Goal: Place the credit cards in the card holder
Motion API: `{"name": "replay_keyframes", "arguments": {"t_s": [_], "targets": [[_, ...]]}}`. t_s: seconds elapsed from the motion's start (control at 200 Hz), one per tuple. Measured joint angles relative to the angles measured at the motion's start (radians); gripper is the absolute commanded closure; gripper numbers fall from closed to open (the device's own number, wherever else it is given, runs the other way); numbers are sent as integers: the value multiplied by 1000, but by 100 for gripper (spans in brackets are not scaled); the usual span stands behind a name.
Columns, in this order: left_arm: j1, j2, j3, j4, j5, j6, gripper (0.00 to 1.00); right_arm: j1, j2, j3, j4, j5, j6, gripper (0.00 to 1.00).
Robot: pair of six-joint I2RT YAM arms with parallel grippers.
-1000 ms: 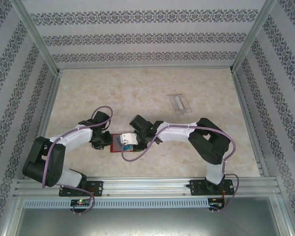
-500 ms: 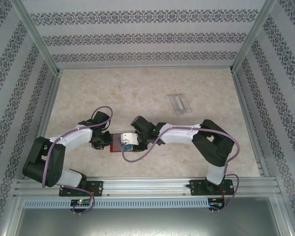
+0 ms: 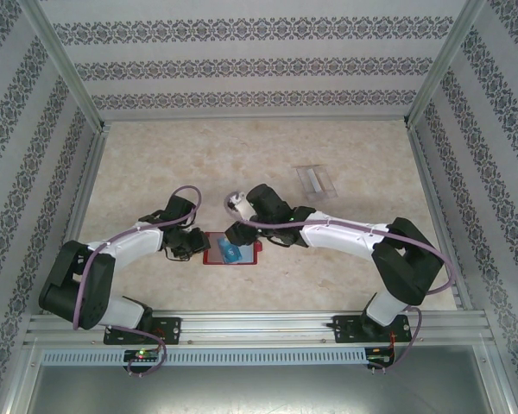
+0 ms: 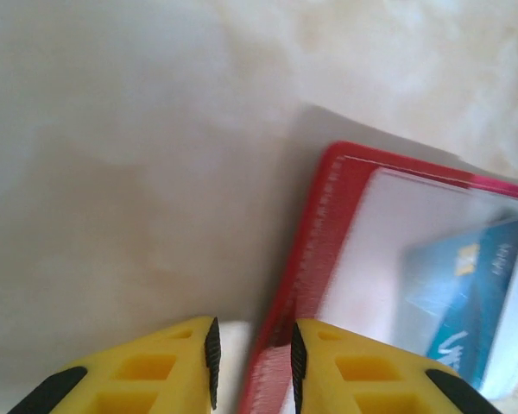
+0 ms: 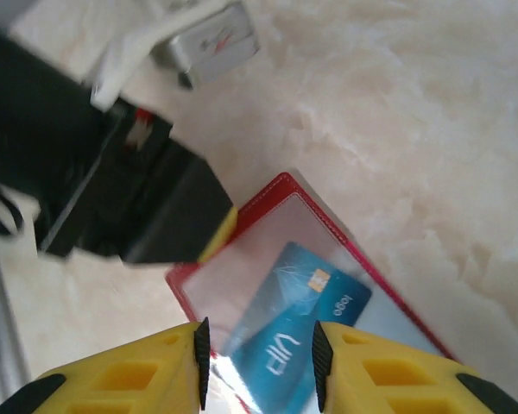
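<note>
The pale marbled surface point(image 3: 242, 155) spreads wide between patterned walls. The left arm point(image 3: 129, 241) reaches in from the near left, and the right arm point(image 3: 345, 235) stretches low across from the near right. They meet at the card holder point(image 3: 249, 254), which lies open and flat on the surface near the front, between the two wrists. Inside it, under a clear pocket, sits a blue credit card point(image 5: 302, 319) with a gold chip and "VIP" printed on it, lying at a slant to the red border. Well away toward the far right lies a clear plastic case with a pale strip in it, flat on the surface. The left gripper point(image 4: 252, 371) has its jaws a narrow way apart at the holder's red stitched edge, which runs into the gap without being clamped. The right gripper point(image 5: 257, 362) hovers over the blue card with a narrow gap, nothing between its pads.
</note>
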Motion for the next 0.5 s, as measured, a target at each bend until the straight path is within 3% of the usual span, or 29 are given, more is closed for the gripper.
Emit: {"name": "replay_keyframes", "arguments": {"t_s": [0.2,0.5], "targets": [[-1,0,-6,21,45,0,68,0,8,-1,-56,34,380,62],[-1,0,-7,42,73,0,69,28,97,-53,-59,21,637,63]]}}
